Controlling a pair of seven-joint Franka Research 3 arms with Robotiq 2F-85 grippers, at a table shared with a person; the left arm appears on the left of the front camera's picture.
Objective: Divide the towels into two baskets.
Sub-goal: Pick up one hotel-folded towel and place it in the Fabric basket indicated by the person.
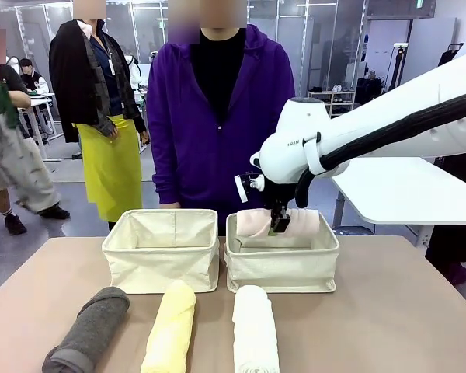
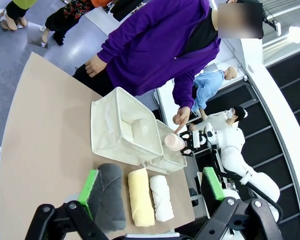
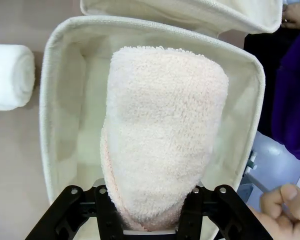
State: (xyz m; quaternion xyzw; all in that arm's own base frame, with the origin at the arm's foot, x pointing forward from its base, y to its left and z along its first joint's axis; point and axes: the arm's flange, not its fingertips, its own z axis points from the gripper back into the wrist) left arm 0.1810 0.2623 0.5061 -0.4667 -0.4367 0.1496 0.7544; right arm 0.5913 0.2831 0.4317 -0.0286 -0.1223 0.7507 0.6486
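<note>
**Pink roll in the right jaws, at the right-hand basket**

I count two baskets, side by side at the far middle of the table (image 1: 388,311), just in front of the person in the purple hoodie (image 1: 217,116). The left basket (image 1: 161,260) shows me only its own cream lining, as far down as its front wall lets me see. At the right basket (image 1: 279,268), the pink towel (image 3: 165,135) hangs crosswise at about rim height. The right gripper (image 1: 279,225) is clamped on its middle. From the right wrist camera, the roll sits over the basket's open inside, and I cannot tell whether it touches the floor.

I count four towels. One is the pink roll in that grip, and three lie on the table on my side of the baskets, lengthwise and parallel. From left to right they are the dark grey towel (image 1: 89,330), the yellow towel (image 1: 171,326) and the white towel (image 1: 255,330). The grey one is a little apart and angled.

The left gripper (image 2: 151,184) hovers high above the table. Its green pads are spread wide with nothing between them.

One of the person's hands (image 2: 181,116) is just beyond the right basket.
</note>
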